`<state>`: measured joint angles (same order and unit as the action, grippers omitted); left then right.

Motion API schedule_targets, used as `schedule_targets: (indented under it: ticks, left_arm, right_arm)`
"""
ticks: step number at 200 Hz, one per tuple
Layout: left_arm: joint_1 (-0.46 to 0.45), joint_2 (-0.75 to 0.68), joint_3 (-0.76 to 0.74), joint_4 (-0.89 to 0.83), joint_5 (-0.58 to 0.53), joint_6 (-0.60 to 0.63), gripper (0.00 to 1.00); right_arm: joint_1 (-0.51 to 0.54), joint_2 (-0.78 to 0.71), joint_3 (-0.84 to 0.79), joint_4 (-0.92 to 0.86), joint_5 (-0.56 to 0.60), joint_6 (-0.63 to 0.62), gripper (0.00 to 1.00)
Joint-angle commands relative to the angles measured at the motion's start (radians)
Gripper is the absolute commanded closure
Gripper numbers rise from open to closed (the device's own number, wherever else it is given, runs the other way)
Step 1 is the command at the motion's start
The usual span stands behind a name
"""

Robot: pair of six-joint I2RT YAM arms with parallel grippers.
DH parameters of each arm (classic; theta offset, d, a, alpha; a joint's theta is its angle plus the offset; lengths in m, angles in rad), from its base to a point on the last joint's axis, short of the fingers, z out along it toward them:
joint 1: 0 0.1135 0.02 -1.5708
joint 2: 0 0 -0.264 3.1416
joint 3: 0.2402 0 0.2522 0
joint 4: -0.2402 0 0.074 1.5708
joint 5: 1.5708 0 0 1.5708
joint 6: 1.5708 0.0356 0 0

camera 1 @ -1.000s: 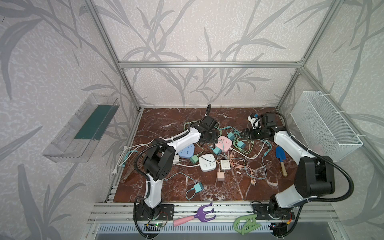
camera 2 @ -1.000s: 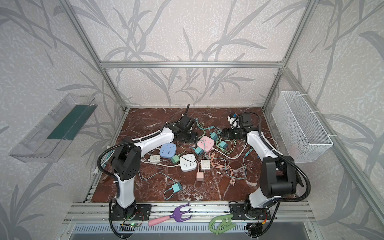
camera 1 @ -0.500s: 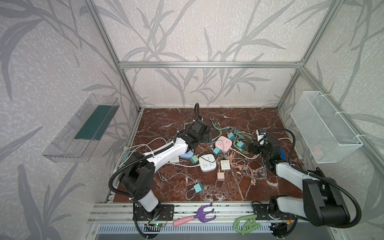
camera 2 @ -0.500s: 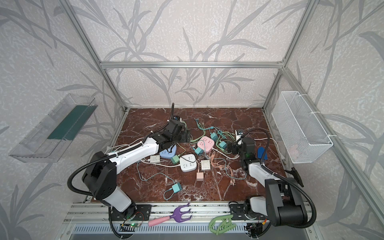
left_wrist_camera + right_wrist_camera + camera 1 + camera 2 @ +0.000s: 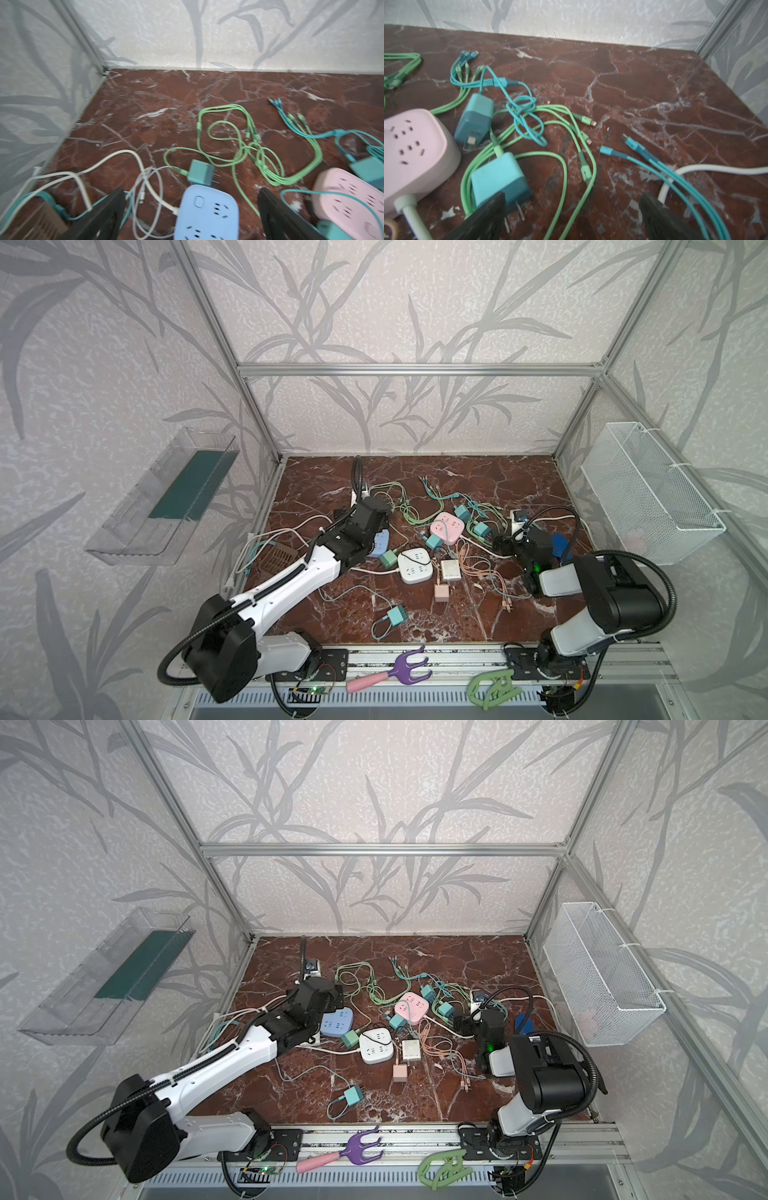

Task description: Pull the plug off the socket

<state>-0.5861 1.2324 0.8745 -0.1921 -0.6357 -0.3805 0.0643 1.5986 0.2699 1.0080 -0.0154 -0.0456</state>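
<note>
Read both claws as spread wide and pinching nothing: left claw (image 5: 191,192) hanging over the blue socket block (image 5: 205,212), right claw (image 5: 573,196) low over the tabletop (image 5: 654,93) beside the pink socket block (image 5: 415,145). Hunt first for a plug seated in a socket. Count the teal plug (image 5: 200,172) against one edge of the blue block as out, prongs bare; likewise the light teal plug (image 5: 500,178) and dark teal plug (image 5: 475,120) lying loose by the pink block. Check the green plug (image 5: 388,559) touching the side of the white socket block (image 5: 414,568) in a top view; cannot tell whether seated. If seated, pin that block flat with one claw, pinch the plug's body rather than its cord, and pull straight along the prongs without twisting. Steer clear of the looped green cables (image 5: 249,145) to avoid dragging neighbours.
</note>
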Motion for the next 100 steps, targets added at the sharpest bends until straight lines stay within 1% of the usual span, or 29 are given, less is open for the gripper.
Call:
schedule_targets:
  ticks: [1,7,21,30,39,50,58,72,77,83,93,100]
  left_arm:
    - [0.076,-0.076,-0.061,-0.012,-0.144,0.055,0.01]
    - [0.101,-0.094,-0.089,0.020,-0.149,0.087,0.01]
    - [0.162,-0.125,-0.165,0.137,-0.142,0.185,0.01]
    - [0.213,-0.135,-0.224,0.233,-0.116,0.239,0.01]
    - [0.271,-0.135,-0.270,0.321,-0.071,0.265,0.01]
    - [0.340,-0.119,-0.324,0.414,-0.008,0.270,0.01]
    - [0.381,-0.098,-0.345,0.457,0.008,0.256,0.01]
    - [0.430,-0.054,-0.360,0.513,0.040,0.253,0.01]
    - [0.441,-0.035,-0.365,0.536,0.031,0.235,0.01]
    - [0.457,-0.011,-0.374,0.575,0.041,0.241,0.01]
    - [0.488,0.026,-0.402,0.654,0.123,0.278,0.01]
    - [0.507,0.050,-0.423,0.715,0.152,0.294,0.01]
  right_arm:
    - [-0.003,-0.011,0.017,0.134,0.017,0.004,0.01]
    - [-0.003,-0.001,0.026,0.134,0.014,0.003,0.01]
    - [-0.003,-0.017,0.057,0.049,-0.002,-0.004,0.01]
    - [-0.003,-0.013,0.079,0.018,-0.006,-0.004,0.01]
    - [-0.003,-0.017,0.098,-0.026,-0.009,-0.006,0.01]
    - [-0.003,-0.014,0.099,-0.022,-0.021,-0.010,0.01]
    - [-0.003,-0.016,0.098,-0.022,-0.023,-0.010,0.01]
    - [-0.003,-0.015,0.097,-0.023,-0.022,-0.008,0.01]
    - [-0.003,-0.015,0.098,-0.022,-0.022,-0.008,0.01]
    - [-0.003,-0.015,0.098,-0.022,-0.023,-0.009,0.01]
    - [-0.003,-0.016,0.098,-0.022,-0.022,-0.008,0.01]
    - [-0.003,-0.016,0.098,-0.023,-0.022,-0.008,0.01]
